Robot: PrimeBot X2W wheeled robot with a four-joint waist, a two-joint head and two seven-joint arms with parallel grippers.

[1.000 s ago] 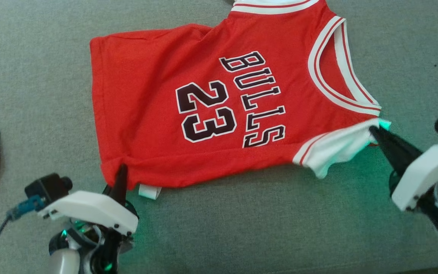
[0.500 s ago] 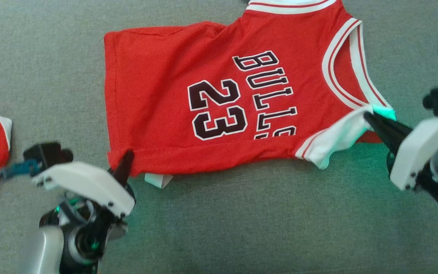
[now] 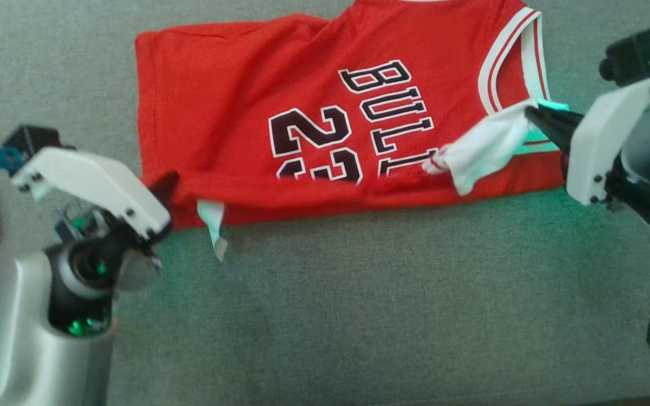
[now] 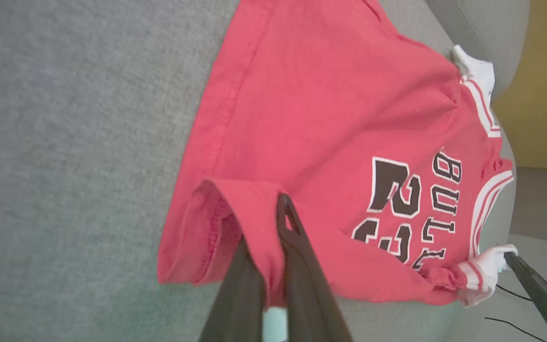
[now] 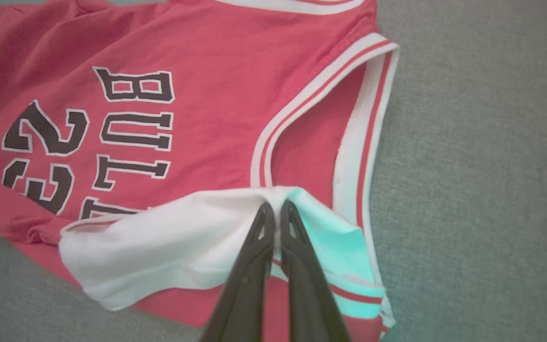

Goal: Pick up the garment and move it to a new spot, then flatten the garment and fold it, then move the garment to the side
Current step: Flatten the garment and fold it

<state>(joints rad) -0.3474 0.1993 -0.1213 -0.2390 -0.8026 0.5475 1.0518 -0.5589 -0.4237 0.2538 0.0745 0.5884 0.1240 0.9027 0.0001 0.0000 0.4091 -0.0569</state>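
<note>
Two corners of the red jersey (image 3: 280, 84) were found pinched, one by each end effector. The step in hand was judged to be the fold: the near long edge was raised and turned over toward the far edge of the grey cushion (image 3: 359, 316), with the lower part of the "23" covered.

For a clean fold, both corners were best carried at equal height and pace. The edge between them was to be held taut and laid down partway across the jersey, well short of its far side. The bunched white armhole trim (image 5: 169, 247) was judged likely to need smoothing.

The left end effector (image 4: 278, 223) was closed on the doubled hem corner (image 4: 226, 204), with red cloth trapped between its fingers. The right end effector (image 5: 273, 209) was closed on the white trim at the shoulder.

The jersey lay on the far part of the cushion, well apart from its near edge. A white label (image 3: 212, 217) hung from the hem.
</note>
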